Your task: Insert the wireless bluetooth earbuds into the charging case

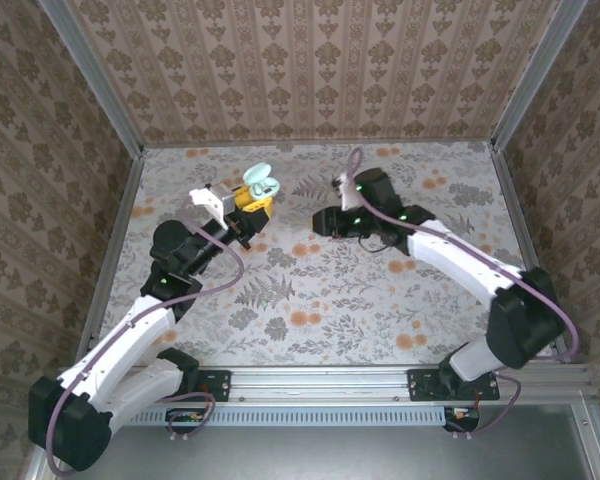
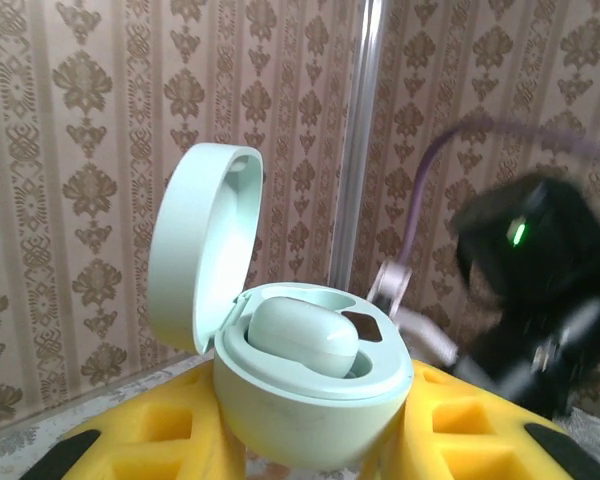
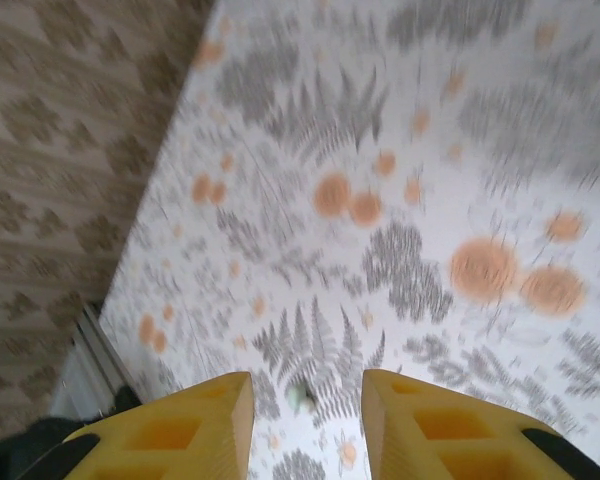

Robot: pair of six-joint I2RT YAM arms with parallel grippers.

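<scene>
The floral-print table [image 1: 380,300] lay broad under both arms, and the action sat toward its far side. The left end effector [image 1: 250,200] was pressed in on the mint-green charging case [image 2: 310,400], pinching its body between the yellow fingers and holding it clear of the table with the lid [image 2: 195,250] swung upright. Across from it, the right end effector [image 3: 302,425] hung over the table with its yellow fingers spread and nothing between them.

Inside the case, one pale earbud [image 2: 302,338] was seated in its pocket. Beside it was an empty seat [image 2: 365,325]. So I'd call this the halfway mark: one bud home, one to fetch.

Down on the table, between the right fingers, sat a small pale speck [image 3: 300,397]. The right wrist view was too blurred to say whether that was the second bud.

If it was, the next move called for the right arm to come down and to the left, close gently on something that tiny, and carry it to the open seat while the left held the case level.
</scene>
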